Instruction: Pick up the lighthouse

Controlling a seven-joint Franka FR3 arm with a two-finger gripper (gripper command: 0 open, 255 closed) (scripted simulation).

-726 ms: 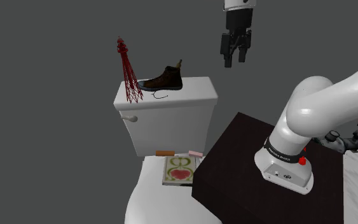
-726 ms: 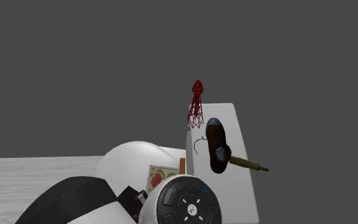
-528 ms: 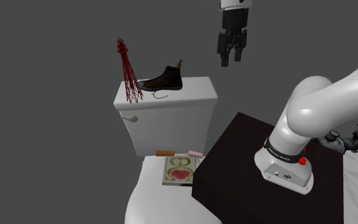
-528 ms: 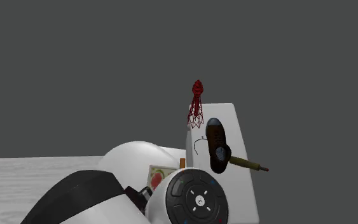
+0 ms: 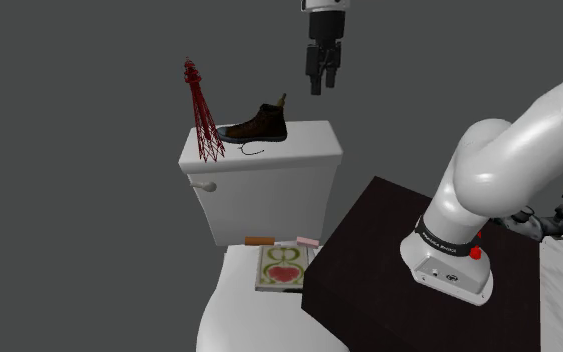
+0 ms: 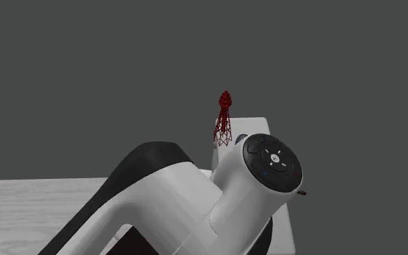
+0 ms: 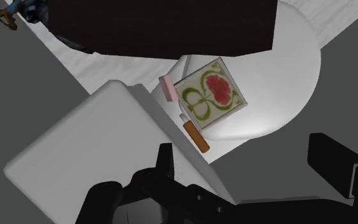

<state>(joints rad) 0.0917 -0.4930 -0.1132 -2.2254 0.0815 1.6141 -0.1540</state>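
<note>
Smooth white toilet tank (image 5: 269, 190) beneath spindly red lattice lighthouse (image 5: 205, 135)

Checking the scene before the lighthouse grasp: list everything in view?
lighthouse: 1, dark red lattice, upright on the tank top, at the shoulder view's left end
shoe: 1, brown, on the tank top beside the lighthouse
toilet tank: 1, white, behind the toilet lid
toilet lid: 1, white, closed
patterned square: 1, green and red, flat on the toilet lid
stick: 1, orange, at the tank's base
block: 1, pink, beside the stick
stand: 1, dark box
arm: 1, white
gripper: 1, black, open, high above the tank
</note>
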